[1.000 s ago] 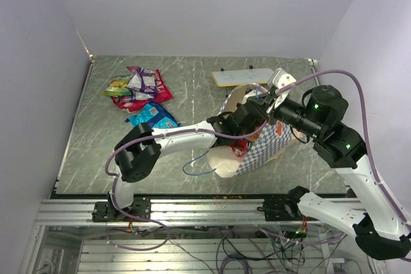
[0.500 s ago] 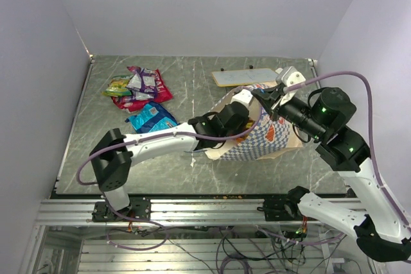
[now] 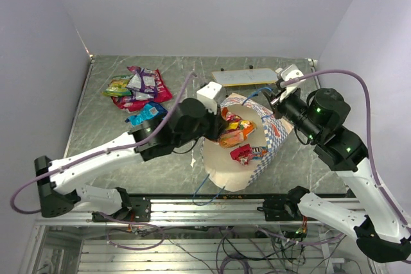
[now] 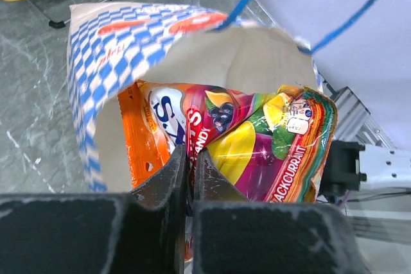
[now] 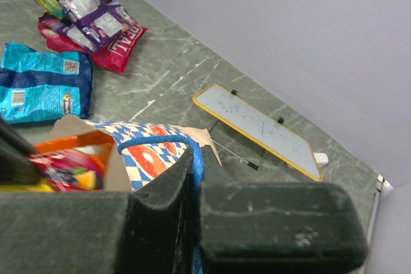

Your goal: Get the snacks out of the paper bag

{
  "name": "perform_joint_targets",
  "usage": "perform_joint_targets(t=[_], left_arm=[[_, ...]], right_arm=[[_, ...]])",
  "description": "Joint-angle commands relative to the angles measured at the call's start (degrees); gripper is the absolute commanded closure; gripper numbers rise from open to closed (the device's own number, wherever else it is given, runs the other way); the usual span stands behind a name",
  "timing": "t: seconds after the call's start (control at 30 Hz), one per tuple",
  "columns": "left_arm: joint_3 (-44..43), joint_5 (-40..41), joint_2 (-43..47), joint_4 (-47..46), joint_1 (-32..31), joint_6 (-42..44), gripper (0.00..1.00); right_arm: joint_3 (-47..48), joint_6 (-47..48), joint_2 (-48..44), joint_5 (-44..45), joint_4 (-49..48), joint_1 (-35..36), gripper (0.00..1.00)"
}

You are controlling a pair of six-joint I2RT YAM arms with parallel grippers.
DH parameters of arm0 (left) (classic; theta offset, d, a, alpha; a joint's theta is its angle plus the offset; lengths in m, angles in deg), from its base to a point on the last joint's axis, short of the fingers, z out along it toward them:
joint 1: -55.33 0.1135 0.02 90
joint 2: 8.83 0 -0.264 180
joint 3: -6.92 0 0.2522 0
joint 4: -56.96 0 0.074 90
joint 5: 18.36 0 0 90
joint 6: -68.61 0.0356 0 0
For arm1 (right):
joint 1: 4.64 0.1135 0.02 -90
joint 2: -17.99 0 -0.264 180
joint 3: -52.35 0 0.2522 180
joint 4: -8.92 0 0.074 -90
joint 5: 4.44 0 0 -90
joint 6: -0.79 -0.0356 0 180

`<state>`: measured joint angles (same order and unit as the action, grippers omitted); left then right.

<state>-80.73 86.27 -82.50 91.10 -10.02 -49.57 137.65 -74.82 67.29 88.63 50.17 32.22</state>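
Note:
The paper bag (image 3: 270,140) is held up with its cream mouth facing the top camera. Orange, yellow and red snacks (image 3: 235,134) show inside it. My left gripper (image 3: 220,119) is at the bag's left rim. In the left wrist view it (image 4: 191,153) is shut on the middle of an orange, red, yellow and purple snack packet (image 4: 196,126). My right gripper (image 3: 277,94) is shut on the bag's blue cord handle (image 5: 198,152) and holds the bag (image 5: 144,152) up.
Several snacks lie in a pile at the far left: red-pink (image 3: 158,92), purple (image 3: 142,81), green-yellow (image 3: 117,85) and blue (image 3: 146,115). A cream board on black feet (image 3: 243,77) stands behind the bag. The second cord handle (image 3: 204,189) hangs toward the table's near edge.
My left arm has drawn back and up out of the bag to its rim. The bag has tipped up, so its open mouth and the snacks inside now show from above.

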Motion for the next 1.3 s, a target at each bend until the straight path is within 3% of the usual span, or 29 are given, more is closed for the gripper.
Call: perform_joint_targets(t=[0.0, 0.23, 0.4, 0.53, 0.6, 0.73, 0.97, 1.17, 1.27], left_arm=[[2.43, -1.12, 6.41, 5.15, -0.15, -2.25, 0.93], [0.19, 11.17, 13.93, 12.11, -0.14, 0.83, 0.93], [-6.33, 33.83, 12.9, 23.32, -0.09, -2.25, 0.93], [-11.68, 53.3, 8.46, 37.11, 0.35, -14.73, 0.93], [-10.41, 56.59, 8.23, 38.38, 2.39, -17.88, 0.93], [-0.57, 48.56, 9.85, 24.24, 12.01, -9.22, 0.93], [7.75, 38.01, 3.6, 16.07, 26.13, -5.13, 0.93], [17.05, 32.65, -0.73, -0.7, 32.71, 1.82, 0.93], [18.18, 31.04, -4.7, -3.15, 34.99, 2.14, 0.93]], right_arm=[[0.56, -0.06, -0.89, 4.23, 0.27, -0.09, 1.0], [0.29, -0.16, -3.26, 7.8, 2.0, -0.1, 1.0], [-0.66, -0.23, -4.92, 6.7, 0.27, -0.12, 1.0], [-0.05, -0.05, -4.42, 5.29, 0.39, -0.07, 1.0], [0.65, 0.42, -3.99, 4.37, 1.26, -0.12, 1.0], [0.79, 0.51, -4.57, 4.39, 1.16, -0.08, 1.0], [1.9, -0.32, -4.84, 4.28, 1.02, -0.04, 1.0], [1.52, 0.2, -5.01, 3.27, 1.58, -0.04, 1.0], [2.06, -0.18, -4.91, 3.36, 2.58, -0.11, 1.0]])
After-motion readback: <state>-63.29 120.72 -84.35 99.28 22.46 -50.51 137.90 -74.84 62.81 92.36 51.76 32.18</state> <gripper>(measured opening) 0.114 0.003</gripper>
